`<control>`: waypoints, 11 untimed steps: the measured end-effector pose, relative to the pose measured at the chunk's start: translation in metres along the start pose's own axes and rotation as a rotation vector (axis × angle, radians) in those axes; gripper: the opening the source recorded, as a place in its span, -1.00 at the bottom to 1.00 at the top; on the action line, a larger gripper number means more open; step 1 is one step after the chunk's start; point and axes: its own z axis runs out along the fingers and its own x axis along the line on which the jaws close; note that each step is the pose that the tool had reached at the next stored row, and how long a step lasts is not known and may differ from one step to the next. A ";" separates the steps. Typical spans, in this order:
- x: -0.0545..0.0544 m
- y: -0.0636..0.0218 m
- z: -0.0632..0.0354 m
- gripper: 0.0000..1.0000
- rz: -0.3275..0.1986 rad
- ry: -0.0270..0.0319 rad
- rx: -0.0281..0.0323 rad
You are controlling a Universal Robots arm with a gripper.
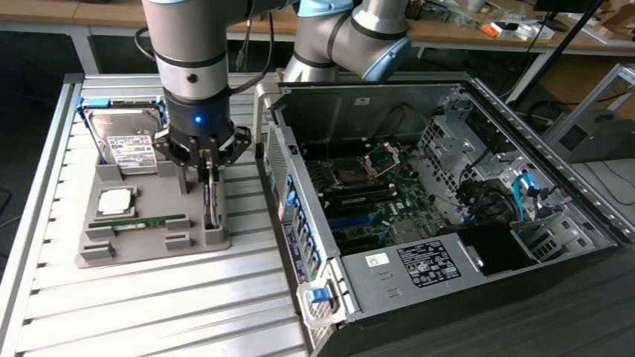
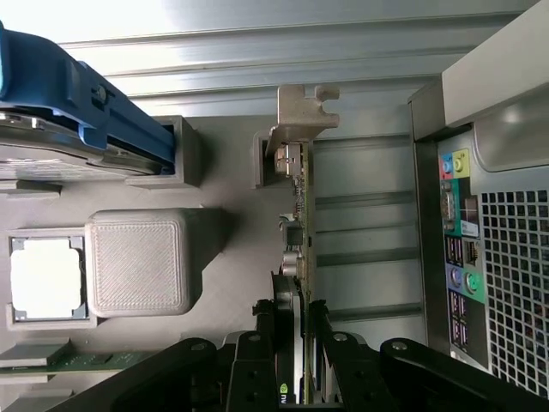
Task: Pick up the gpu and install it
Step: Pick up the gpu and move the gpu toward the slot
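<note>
— What does the gpu (image 2: pixel 299 215) look like?
— A thin dark board on edge with a pale bracket (image 2: pixel 304 112) at one end. It stands in a slot of the matte grey plastic tray (image 1: pixel 149 242), beside the steel case (image 1: pixel 387 291).
— And the gripper (image 2: pixel 298 333)?
— Its black fingers pinch the board's upper edge.

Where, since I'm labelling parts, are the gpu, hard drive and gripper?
gpu (image 2: pixel 302 215): wrist view, upper board edge.
hard drive (image 1: pixel 134 151): exterior view, white label.
gripper (image 2: pixel 298 304): wrist view, midway between fingertips.
</note>
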 end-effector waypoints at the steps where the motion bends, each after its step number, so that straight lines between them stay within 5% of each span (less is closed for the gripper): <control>1: 0.000 0.0000 -0.0005 -0.47 0.000 0.0000 0.0000; 11: 0.000 0.0002 -0.0049 -0.47 0.000 0.0000 0.0000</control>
